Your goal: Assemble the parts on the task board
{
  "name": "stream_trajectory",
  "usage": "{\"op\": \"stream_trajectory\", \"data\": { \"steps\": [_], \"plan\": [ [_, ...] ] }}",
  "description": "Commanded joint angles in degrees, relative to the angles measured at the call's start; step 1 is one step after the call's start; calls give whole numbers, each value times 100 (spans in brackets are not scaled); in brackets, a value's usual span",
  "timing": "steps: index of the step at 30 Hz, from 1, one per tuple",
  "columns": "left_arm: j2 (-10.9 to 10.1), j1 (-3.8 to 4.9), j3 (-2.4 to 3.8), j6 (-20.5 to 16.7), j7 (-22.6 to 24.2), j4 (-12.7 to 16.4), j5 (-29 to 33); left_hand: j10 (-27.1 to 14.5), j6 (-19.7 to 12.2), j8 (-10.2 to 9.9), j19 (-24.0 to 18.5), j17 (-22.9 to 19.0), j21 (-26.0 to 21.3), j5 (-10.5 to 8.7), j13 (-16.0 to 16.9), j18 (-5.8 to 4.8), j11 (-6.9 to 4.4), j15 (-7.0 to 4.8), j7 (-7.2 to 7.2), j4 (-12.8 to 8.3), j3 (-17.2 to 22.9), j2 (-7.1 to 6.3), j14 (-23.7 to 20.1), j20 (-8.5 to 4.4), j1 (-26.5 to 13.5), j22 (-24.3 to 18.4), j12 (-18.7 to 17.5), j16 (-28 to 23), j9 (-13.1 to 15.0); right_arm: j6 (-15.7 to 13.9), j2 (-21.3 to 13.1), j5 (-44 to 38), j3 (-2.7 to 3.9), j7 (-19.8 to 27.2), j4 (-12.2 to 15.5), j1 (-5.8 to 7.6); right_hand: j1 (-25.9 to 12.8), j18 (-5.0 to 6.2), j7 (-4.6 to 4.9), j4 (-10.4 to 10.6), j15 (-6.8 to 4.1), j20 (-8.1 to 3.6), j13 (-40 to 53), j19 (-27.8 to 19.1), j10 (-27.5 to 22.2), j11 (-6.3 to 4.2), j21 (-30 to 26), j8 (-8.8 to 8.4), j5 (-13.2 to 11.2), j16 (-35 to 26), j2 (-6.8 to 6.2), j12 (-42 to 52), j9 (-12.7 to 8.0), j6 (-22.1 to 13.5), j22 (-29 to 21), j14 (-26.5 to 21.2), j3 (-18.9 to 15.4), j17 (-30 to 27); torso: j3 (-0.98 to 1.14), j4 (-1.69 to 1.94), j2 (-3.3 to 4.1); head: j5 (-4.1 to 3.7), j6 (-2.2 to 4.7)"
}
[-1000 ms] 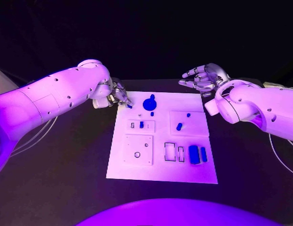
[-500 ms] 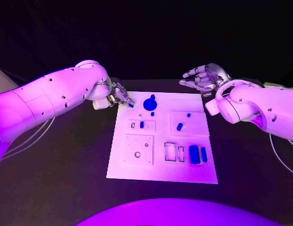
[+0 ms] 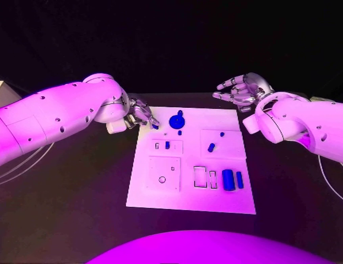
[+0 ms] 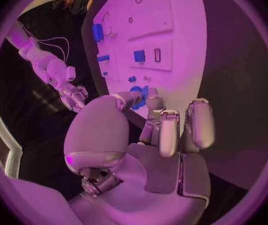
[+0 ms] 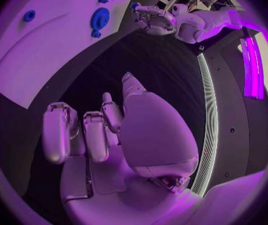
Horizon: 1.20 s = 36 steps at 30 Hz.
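Note:
The white task board (image 3: 191,192) lies in the middle of the black table. My left hand (image 3: 140,116) hovers at its far left corner and pinches a small blue part (image 3: 154,126) at its fingertips; the right wrist view shows that blue part (image 5: 134,6) at the tip of the left hand (image 5: 155,20). Just beside it a round blue part (image 3: 177,121) sits on the board. My right hand (image 3: 239,91) hangs beyond the far right corner, fingers apart, holding nothing.
Other blue parts stand on the board: a small one (image 3: 167,145) in a little plate, two (image 3: 210,147) on the right plate, two bars (image 3: 228,180) near the right edge. Beside them lie two bare slots (image 3: 199,177) and a plate with a round hole (image 3: 162,179).
The left hand has risen slightly with the small blue part. The right hand has hardly moved. The camera has shifted a little.

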Motion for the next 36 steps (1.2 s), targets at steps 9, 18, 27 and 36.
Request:
{"op": "stream_trajectory", "data": {
  "steps": [9, 18, 27, 36],
  "plan": [
    [-346, -131, -86, -513, -21, 745, -393, 77, 73, 66, 66, 1392, 39, 29, 36, -13, 8, -53, -69, -967, 1020, 24, 574, -18, -74, 34, 59, 41, 12, 60, -12, -4, -16, 78, -25, -26, -52, 61, -3, -1, -6, -5, -13, 52, -14, -19, -59, 31, 40, -42, -17, -26, 8, -37, 576, 363, 30, 710, -10, 12, -8, 32, -17],
    [-423, -235, -161, -665, -18, 974, -751, 125, 94, 91, 93, 1425, 57, 27, 70, -21, -4, -64, -81, -1009, 1089, 9, 586, -28, -133, 67, 85, 58, 4, 54, -15, -14, -21, 93, -30, -43, -52, 61, -3, -1, -6, -5, -13, 52, -14, -19, -59, 31, 40, -42, -17, -26, 8, -37, 576, 363, 30, 710, -10, 0, 10, 52, -24],
    [-352, -264, -194, -580, 10, 967, -847, 167, 113, 109, 114, 1457, 71, 33, 100, -27, -16, -74, -93, -1054, 1135, -18, 598, -36, -175, 94, 108, 74, -6, 58, -10, -24, -23, 97, -35, -57, -52, 61, -3, -1, -6, -5, -13, 52, -14, -19, -59, 31, 40, -42, -17, -26, 8, -37, 576, 363, 30, 710, -5, -10, 17, 50, -48],
    [-292, -269, -217, -326, -33, 922, -969, 191, 125, 116, 128, 1484, 81, 43, 120, -31, -23, -80, -99, -1092, 1167, -40, 607, -42, -194, 113, 119, 88, -15, 58, -7, -30, -23, 99, -39, -63, -54, 60, -4, 0, -8, -7, -18, 53, -11, -20, -60, 36, 47, -48, -18, -27, 10, -35, 576, 362, 32, 702, -3, 3, 13, 30, -92]
  ]
}}
